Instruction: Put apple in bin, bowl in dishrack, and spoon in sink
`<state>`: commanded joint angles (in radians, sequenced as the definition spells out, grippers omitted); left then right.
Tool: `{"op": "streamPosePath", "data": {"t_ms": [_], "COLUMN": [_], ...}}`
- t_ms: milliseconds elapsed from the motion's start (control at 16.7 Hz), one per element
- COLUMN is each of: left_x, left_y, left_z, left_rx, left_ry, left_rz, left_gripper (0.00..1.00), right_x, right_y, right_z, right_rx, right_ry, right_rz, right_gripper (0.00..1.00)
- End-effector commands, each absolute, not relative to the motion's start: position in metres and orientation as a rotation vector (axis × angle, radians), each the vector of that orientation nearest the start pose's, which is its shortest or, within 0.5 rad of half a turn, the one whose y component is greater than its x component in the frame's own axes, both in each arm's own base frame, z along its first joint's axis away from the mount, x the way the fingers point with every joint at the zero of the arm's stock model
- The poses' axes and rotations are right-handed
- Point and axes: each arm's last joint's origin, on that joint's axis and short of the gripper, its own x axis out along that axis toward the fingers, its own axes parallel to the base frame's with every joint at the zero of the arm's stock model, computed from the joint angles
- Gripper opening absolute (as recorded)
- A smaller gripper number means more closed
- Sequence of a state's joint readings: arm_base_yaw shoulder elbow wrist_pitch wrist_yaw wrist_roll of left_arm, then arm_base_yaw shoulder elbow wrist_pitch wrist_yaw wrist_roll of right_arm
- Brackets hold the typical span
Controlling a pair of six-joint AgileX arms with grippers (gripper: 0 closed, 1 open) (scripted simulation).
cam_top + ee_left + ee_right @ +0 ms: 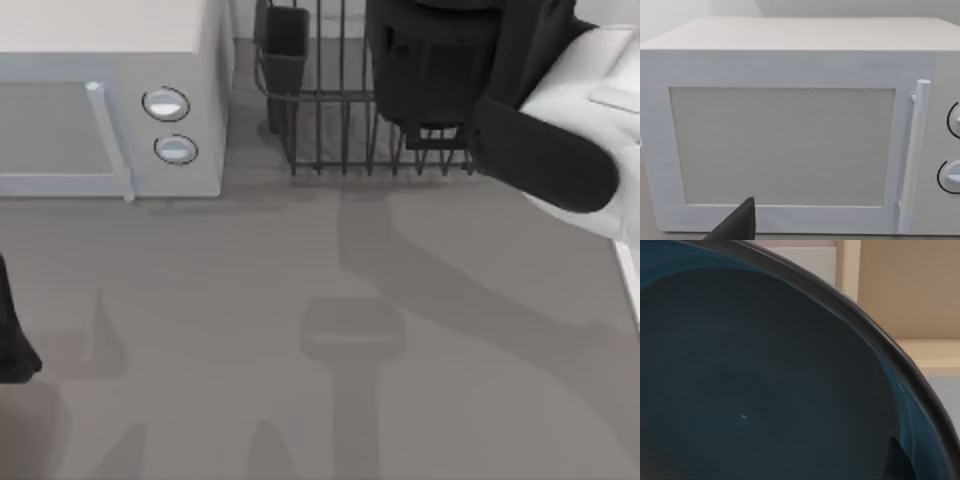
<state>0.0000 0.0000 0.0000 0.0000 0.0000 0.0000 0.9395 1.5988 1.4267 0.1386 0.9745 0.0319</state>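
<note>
1. Teal glaze takes up most of your right wrist view: the bowl (765,380) sits tight against that camera, its dark rim curving across the picture, so you can judge that the right arm is carrying it.
2. Your right gripper (440,100) hangs over the dishrack (340,120) at the far side of the tabletop (300,330), right of the white microwave (110,110). Its jaws are hidden under the arm's black body, so you cannot tell directly how they stand; clenched on the bowl is only a fair guess.
3. Your left gripper (737,222) is parked low in front of the microwave door, a dark fingertip at the wrist picture's edge. You cannot tell how its jaws stand.
4. Progress, as a judgement: the bowl step is in hand but not finished, since the bowl is not yet resting among the rack's bars.
5. Apple, spoon, bin: you cannot place them from here, so treat those steps as unconfirmed.
</note>
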Motion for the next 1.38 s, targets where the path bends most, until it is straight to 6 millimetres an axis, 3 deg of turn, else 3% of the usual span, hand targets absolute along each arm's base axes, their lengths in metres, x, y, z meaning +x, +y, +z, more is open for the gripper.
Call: {"op": "streamPosePath", "data": {"t_ms": [240, 420, 540, 660, 900, 1380], "left_x": [0.106, 0.106, 0.106, 0.106, 0.106, 0.106], "left_y": [-0.001, -0.001, -0.001, -0.001, -0.001, -0.001], "left_z": [0.160, 0.160, 0.160, 0.160, 0.160, 0.160], "left_rx": [0.000, 0.000, 0.000, 0.000, 0.000, 0.000], "left_ry": [0.000, 0.000, 0.000, 0.000, 0.000, 0.000], "left_rz": [0.000, 0.000, 0.000, 0.000, 0.000, 0.000], "left_gripper": [1.00, 1.00, 1.00, 1.00, 1.00, 1.00], "right_x": [0.310, 0.356, 0.375, 0.382, 0.382, 0.382], "right_y": [0.295, 0.281, 0.269, 0.262, 0.262, 0.262], "right_z": [0.306, 0.253, 0.229, 0.219, 0.219, 0.219], "right_rx": [0.003, 0.005, 0.001, 0.000, 0.000, 0.000], "right_ry": [-0.003, -0.007, -0.002, 0.000, 0.000, 0.000], "right_rz": [-0.018, -0.013, -0.011, -0.010, -0.010, -0.010], "right_gripper": [0.00, 0.00, 0.00, 0.00, 0.00, 0.60]}}
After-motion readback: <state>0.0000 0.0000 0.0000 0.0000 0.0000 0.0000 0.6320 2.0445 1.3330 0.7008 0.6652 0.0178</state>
